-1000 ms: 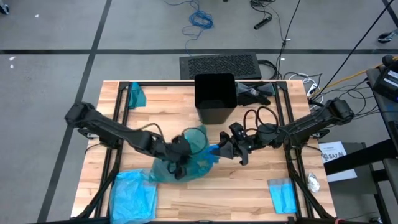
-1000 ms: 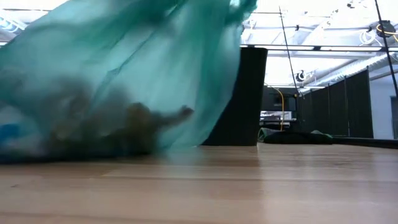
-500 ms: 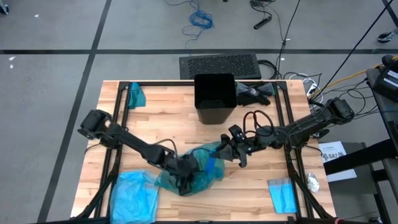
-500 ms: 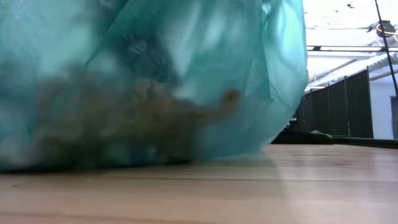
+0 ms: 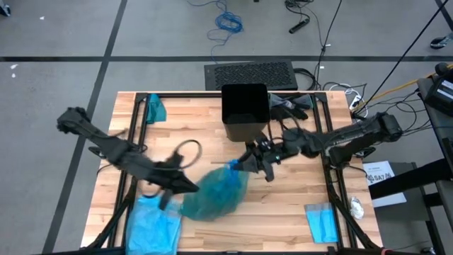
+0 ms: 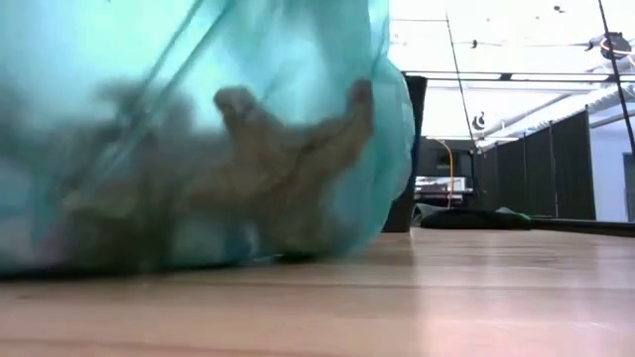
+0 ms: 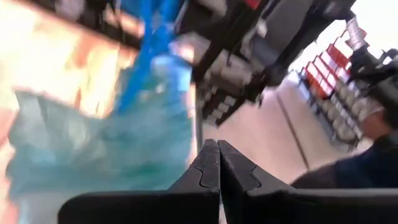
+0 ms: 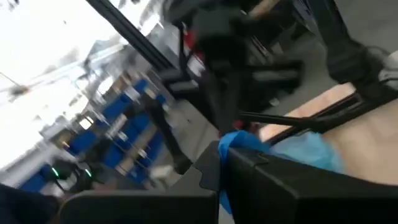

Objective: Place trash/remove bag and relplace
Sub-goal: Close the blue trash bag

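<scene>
The teal-green bag (image 5: 216, 196) lies as a rounded lump on the table's near middle, with its underside on the wood. Brown and pale trash (image 6: 268, 169) shows through its wall. My right gripper (image 5: 245, 164) is at the bag's far right end, shut on a blue strip of it. My left gripper (image 5: 190, 186) is at the bag's left side with its fingers (image 7: 217, 162) shut. Nothing shows between them. My right gripper pinches a bunched blue strip at the bag's far right end (image 8: 235, 142) between its two fingers. It comes in nearly level from the table's right. The strip rises from the lump to the fingers, and the bag's body stays on the table. My left gripper's shut tips lie against the bag's left edge in the high view. I cannot tell whether they touch it.
The black bin (image 5: 245, 112) stands open at the far middle, just beyond my right gripper. A pale blue bag (image 5: 152, 223) lies at the near left. A small teal bundle (image 5: 154, 110) lies at the far left and a blue packet (image 5: 322, 223) at the near right.
My left gripper has drawn back from the bag's near side toward the table's left edge and has risen. My right gripper has lifted a little toward the bin with the blue strip. The bag's open top has closed up and the bag has bunched into a rounder lump.
</scene>
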You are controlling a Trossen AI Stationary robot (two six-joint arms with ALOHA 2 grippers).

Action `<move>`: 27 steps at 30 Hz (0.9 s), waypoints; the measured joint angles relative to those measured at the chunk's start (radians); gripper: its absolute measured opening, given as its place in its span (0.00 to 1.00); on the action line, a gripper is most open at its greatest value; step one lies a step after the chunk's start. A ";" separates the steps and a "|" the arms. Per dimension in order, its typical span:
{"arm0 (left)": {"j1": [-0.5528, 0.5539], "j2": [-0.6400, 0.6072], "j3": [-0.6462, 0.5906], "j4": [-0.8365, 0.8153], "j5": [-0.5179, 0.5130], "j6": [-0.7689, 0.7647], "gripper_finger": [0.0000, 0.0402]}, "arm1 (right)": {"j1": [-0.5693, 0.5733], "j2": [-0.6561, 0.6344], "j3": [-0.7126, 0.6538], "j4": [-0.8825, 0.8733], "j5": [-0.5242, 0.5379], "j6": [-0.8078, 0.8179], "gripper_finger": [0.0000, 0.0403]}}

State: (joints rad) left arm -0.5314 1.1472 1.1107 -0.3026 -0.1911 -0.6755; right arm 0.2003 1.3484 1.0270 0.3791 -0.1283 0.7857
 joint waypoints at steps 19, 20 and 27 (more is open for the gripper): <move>-0.260 -0.130 -0.002 -0.175 -0.273 0.003 0.00 | -0.400 0.545 0.914 -0.382 -0.423 -0.262 0.00; -0.274 -0.131 -0.002 -0.174 -0.290 0.003 0.00 | -0.418 0.582 0.967 -0.386 -0.439 -0.254 0.00; -0.379 -0.166 -0.002 -0.219 -0.427 0.000 0.00 | -0.543 0.816 1.332 -0.396 -0.514 -0.173 0.00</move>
State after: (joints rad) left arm -0.9105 0.9811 1.1088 -0.5217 -0.6185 -0.6759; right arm -0.3428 2.1641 2.3593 -0.0170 -0.6421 0.6128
